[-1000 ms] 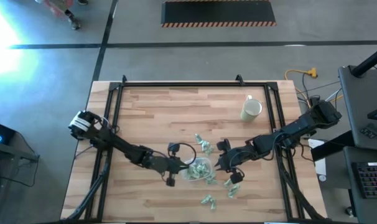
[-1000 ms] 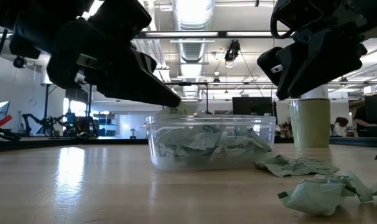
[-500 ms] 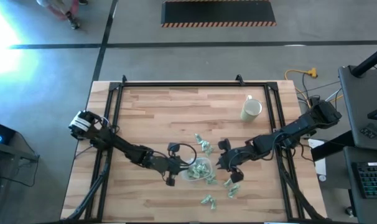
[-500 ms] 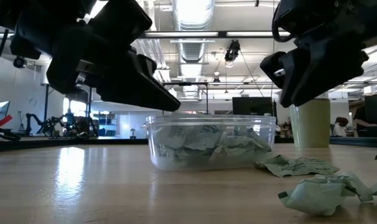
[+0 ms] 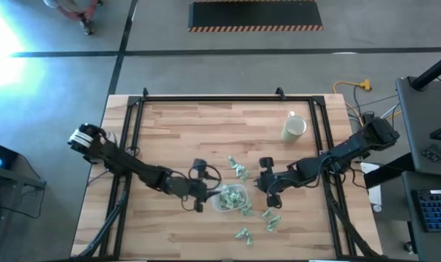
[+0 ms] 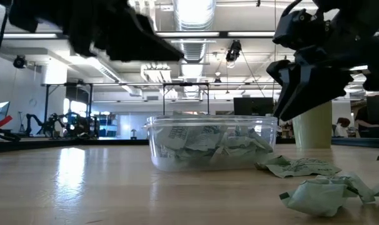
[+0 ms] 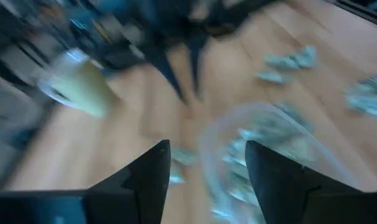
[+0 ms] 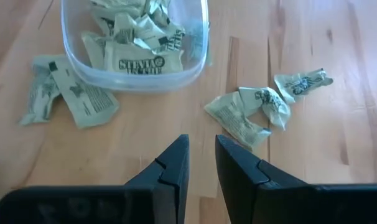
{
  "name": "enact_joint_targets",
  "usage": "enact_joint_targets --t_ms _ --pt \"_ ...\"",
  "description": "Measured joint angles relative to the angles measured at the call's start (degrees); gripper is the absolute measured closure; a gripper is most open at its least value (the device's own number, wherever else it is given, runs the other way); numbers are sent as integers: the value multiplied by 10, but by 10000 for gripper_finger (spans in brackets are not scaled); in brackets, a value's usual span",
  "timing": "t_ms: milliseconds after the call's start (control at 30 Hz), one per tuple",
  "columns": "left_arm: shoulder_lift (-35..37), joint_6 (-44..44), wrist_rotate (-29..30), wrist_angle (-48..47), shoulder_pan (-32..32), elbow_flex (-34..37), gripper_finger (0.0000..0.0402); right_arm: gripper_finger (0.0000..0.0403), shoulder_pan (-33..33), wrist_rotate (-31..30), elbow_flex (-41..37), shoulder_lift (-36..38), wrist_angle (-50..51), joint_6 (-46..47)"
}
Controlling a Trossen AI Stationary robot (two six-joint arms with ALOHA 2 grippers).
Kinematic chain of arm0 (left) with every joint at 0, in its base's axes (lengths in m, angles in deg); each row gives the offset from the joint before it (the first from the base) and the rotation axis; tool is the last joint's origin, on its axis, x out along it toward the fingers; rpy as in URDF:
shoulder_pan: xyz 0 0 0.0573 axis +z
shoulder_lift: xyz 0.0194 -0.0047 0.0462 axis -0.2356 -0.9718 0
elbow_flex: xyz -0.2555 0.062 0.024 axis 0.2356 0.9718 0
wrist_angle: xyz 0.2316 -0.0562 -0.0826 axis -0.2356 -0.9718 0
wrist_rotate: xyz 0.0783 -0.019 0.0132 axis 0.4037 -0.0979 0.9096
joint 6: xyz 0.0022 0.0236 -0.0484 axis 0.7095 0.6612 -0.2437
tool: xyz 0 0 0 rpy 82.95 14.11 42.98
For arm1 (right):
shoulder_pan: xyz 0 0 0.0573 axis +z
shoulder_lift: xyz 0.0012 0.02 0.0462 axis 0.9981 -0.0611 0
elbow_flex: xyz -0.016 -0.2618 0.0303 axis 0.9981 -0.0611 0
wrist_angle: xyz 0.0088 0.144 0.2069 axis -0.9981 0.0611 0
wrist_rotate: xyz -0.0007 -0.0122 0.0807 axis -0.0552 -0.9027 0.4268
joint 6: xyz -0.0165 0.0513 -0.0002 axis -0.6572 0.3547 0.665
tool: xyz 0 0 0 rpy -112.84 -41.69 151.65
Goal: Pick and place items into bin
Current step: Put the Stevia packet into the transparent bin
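Note:
The bin (image 5: 231, 198) is a clear shallow tub on the wooden table, holding several pale-green wrapped items (image 8: 139, 37). More items lie loose beside it on the table (image 8: 251, 109) (image 5: 240, 172) (image 6: 324, 194). My left gripper (image 7: 207, 155) is open and empty, raised just left of the bin (image 5: 208, 193). My right gripper (image 8: 202, 152) hovers right of the bin (image 5: 259, 183) above bare wood. Its fingers stand a narrow gap apart with nothing between them.
A cream mug (image 5: 293, 129) stands at the far right of the table. Loose items also lie near the front edge (image 5: 242, 234) and right of the bin (image 5: 268, 218). A black frame (image 5: 206, 98) runs around the tabletop.
My left gripper has opened at the bin's left rim, then risen and drawn back a little toward the table's left edge. My right gripper has gone a short way toward the far edge, away from the loose items near the bin's right side.

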Motion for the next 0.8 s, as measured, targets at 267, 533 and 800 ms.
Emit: enact_joint_targets --t_ms 267,533,800 --pt "81 68 148 1 30 11 210 335 -23 0 -58 0 -111 -18" --pt "90 40 146 -5 40 47 210 302 -65 1 -102 0 -172 -37" --pt "90 26 147 -3 40 52 210 244 -77 7 -107 -19 -211 -53"
